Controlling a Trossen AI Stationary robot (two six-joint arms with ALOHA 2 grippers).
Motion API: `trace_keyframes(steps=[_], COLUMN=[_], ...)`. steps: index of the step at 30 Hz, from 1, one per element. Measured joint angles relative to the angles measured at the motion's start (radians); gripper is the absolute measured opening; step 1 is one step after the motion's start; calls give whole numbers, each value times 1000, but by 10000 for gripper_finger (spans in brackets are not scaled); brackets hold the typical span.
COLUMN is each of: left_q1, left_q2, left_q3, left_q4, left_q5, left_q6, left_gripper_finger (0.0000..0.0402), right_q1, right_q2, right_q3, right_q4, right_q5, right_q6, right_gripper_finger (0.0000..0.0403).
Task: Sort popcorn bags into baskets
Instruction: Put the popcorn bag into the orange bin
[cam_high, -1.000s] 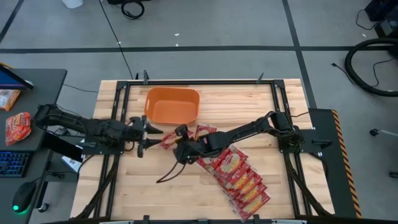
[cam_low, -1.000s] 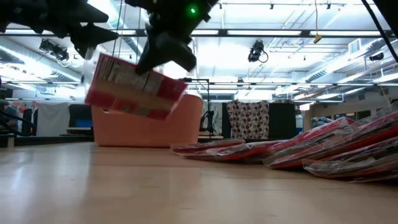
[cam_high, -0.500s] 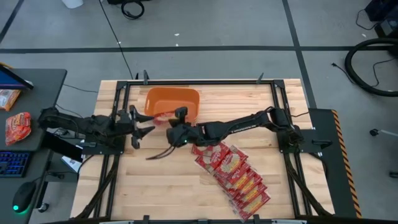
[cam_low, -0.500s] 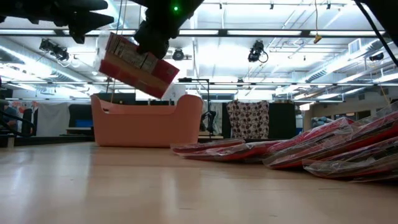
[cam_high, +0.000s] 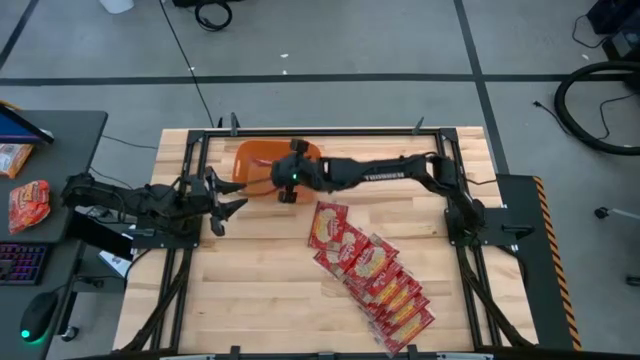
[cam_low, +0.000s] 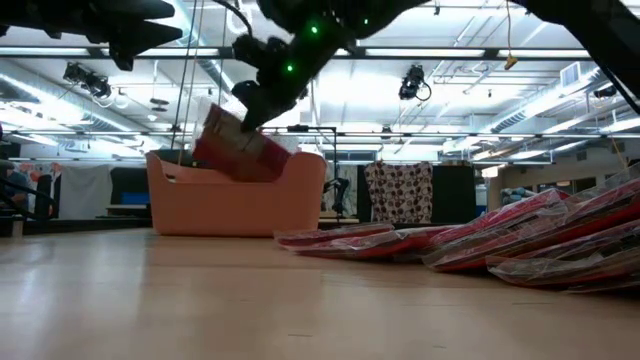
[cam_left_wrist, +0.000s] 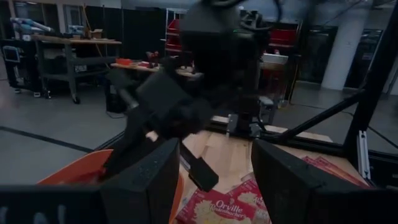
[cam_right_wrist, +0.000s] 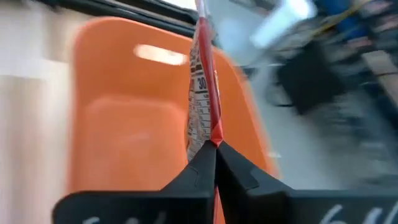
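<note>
Right gripper, fingers pinched on a popcorn bag (held edge-on), above the orange basket. Left gripper waits beside the basket, fingers spread, empty. Other bags lie nearby.

Wooden table at frame centre carried orange tub upper middle, red popcorn bags lower right.

tub — orange | packets — red, yellow-cream centres | table — pale wood
</note>
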Motion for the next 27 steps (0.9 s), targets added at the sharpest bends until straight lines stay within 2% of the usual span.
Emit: trace_keyframes(steps=[2,3,8,12,18,22,27], left_q1=[0,0,1,1,1,1,1], left_q2=[8,15,68,130,243,333,448], left_q3=[0,0,0,-1,-1,-1,-1], left_q4=[-1,-5,-31,-54,-73,-75,-52], left_q5=[-6,-8,-7,2,62,123,141], left_q6=[-6,-13,-48,-84,-183,-241,-291], left_gripper_finger=[203,203,203,203,203,203,203], right_q1=[-31,-42,-44,5,94,140,199], right_q2=[1,1,0,-14,-39,-75,-82], right_q3=[0,0,-1,-1,-2,-1,-2], right_q4=[-7,-11,-88,-158,-293,-427,-553], right_q5=[-123,-152,-178,-185,-99,-115,-114], right_q6=[47,59,58,-6,-74,-70,-36], right_gripper_finger=[44,58,133,166,172,172,172])
